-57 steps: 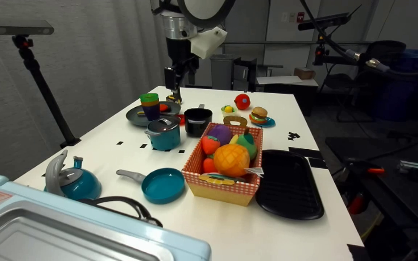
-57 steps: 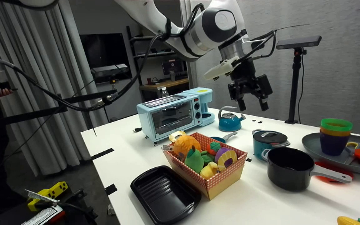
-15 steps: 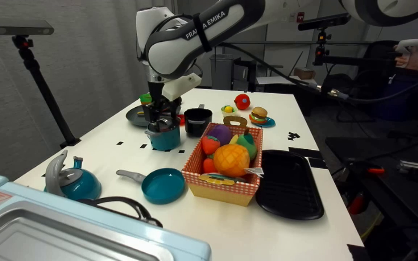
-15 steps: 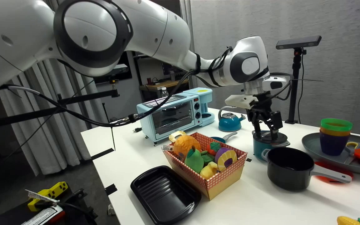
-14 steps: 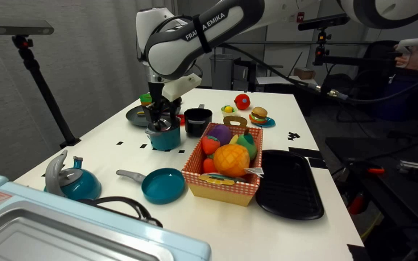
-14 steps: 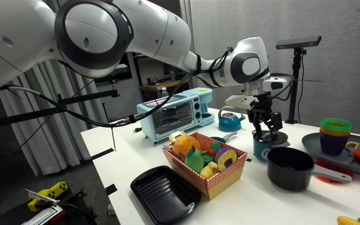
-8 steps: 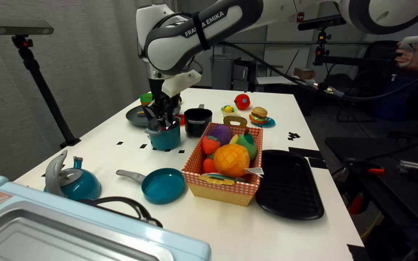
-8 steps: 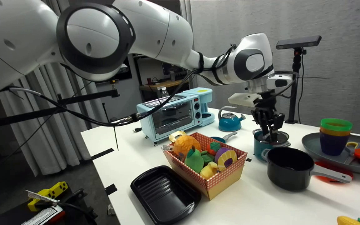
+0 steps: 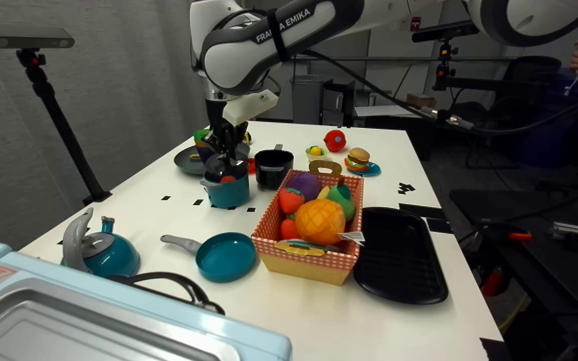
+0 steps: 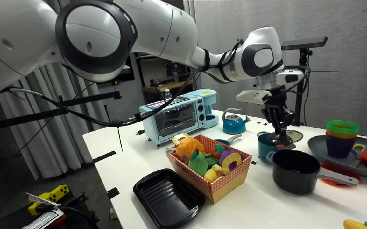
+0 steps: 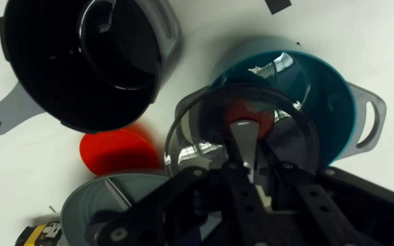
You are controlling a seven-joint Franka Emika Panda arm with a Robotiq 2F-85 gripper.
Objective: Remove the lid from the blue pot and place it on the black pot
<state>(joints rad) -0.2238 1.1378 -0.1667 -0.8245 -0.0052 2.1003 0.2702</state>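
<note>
Pinching the lid [image 11: 210, 136] in the gripper [image 11: 248, 147], seemingly tilted over the blue pot [image 11: 335, 99]; if carried low, liable to catch the black pot [image 11: 60, 68], wrist-view left.

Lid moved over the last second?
Yes: in an exterior view the lid has moved up and toward the picture's right against the blue pot, which stayed put; it now juts past the pot's rim.

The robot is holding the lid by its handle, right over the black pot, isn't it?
Not quite, that's the wrong pot. The gripper does hold the lid by its handle, but over the blue pot, as the wrist view shows. The black pot sits uncovered.
</note>
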